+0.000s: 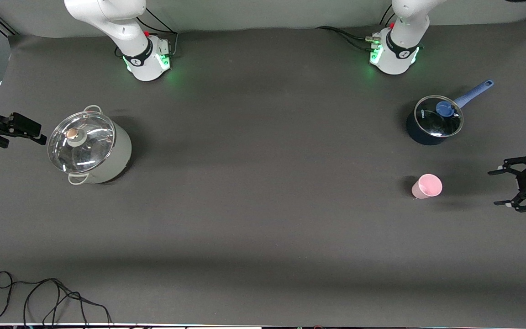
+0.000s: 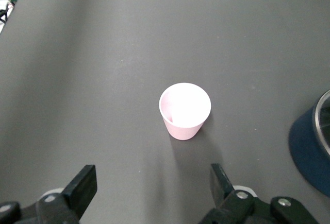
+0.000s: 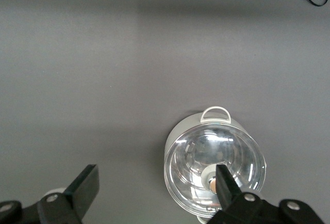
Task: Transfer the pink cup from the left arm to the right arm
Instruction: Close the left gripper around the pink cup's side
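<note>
The pink cup (image 1: 426, 186) stands upright on the counter (image 1: 263, 205), mouth up, apparently leaning slightly. The left end effector (image 1: 503, 187) moves in toward it, wide open and empty. The right end effector (image 1: 39, 137), also spread and empty, hangs by the steel pot (image 1: 90, 146).

Loads of bare tabletop (image 1: 263, 183) through the middle, nothing standing there. Only 3 things to dodge: the white lidded pot (image 1: 90, 146) near the right arm's edge, the blue saucepan (image 1: 434, 119) near the left arm's edge, and the pink cup (image 1: 426, 186) just nearer the front camera than that saucepan. A loose black cable (image 1: 44, 297) clutters the front corner at the right arm's end.
</note>
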`<action>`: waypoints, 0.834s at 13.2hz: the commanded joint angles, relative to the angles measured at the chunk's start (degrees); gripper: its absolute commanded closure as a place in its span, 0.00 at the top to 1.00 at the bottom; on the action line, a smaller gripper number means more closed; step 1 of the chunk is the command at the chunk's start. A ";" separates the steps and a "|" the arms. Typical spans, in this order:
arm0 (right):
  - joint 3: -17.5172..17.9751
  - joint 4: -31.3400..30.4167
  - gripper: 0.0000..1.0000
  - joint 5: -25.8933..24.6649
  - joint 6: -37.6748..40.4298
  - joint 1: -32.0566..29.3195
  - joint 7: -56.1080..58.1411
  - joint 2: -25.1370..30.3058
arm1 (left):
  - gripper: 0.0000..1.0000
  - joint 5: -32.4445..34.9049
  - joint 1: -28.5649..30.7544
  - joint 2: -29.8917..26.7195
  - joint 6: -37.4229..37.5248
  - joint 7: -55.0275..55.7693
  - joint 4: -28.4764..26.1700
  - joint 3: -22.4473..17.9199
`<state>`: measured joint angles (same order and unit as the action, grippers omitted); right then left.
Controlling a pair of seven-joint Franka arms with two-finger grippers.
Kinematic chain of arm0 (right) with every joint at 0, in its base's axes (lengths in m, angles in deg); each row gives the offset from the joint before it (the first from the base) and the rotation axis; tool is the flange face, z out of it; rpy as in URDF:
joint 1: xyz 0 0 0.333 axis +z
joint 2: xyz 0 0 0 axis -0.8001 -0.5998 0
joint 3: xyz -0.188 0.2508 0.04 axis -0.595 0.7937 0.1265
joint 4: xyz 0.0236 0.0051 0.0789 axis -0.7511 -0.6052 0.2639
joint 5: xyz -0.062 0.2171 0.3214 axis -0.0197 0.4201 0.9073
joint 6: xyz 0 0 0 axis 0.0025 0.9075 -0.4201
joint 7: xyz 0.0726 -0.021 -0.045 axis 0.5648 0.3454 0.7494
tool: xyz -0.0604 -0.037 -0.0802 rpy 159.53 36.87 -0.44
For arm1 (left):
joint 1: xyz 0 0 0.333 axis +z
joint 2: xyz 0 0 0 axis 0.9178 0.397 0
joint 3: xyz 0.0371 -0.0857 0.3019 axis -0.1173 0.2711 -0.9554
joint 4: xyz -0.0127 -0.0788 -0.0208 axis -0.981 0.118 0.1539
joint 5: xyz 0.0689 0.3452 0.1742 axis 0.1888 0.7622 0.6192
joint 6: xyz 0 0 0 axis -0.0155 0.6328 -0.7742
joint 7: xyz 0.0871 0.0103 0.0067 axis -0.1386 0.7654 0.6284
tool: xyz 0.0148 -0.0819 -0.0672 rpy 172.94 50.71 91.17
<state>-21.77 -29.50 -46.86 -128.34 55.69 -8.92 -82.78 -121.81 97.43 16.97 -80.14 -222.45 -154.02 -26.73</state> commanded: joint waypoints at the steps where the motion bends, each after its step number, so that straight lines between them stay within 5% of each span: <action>1: -0.16 1.07 1.00 -0.82 0.45 0.18 -0.46 -0.30 | 0.98 -4.38 2.30 6.44 0.55 -5.20 3.14 0.51; 8: -0.16 1.07 1.00 -0.73 0.45 0.18 -0.46 -0.13 | 0.98 -15.55 4.77 19.01 4.76 -10.31 2.79 0.69; 11: -0.16 1.07 1.00 -0.73 0.45 0.27 -0.55 -0.22 | 0.98 -15.74 4.60 20.17 5.82 -11.01 2.70 1.13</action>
<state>-21.80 -29.42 -46.86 -128.34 55.67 -8.92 -82.78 -136.70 101.56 36.77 -76.25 -232.53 -152.42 -26.24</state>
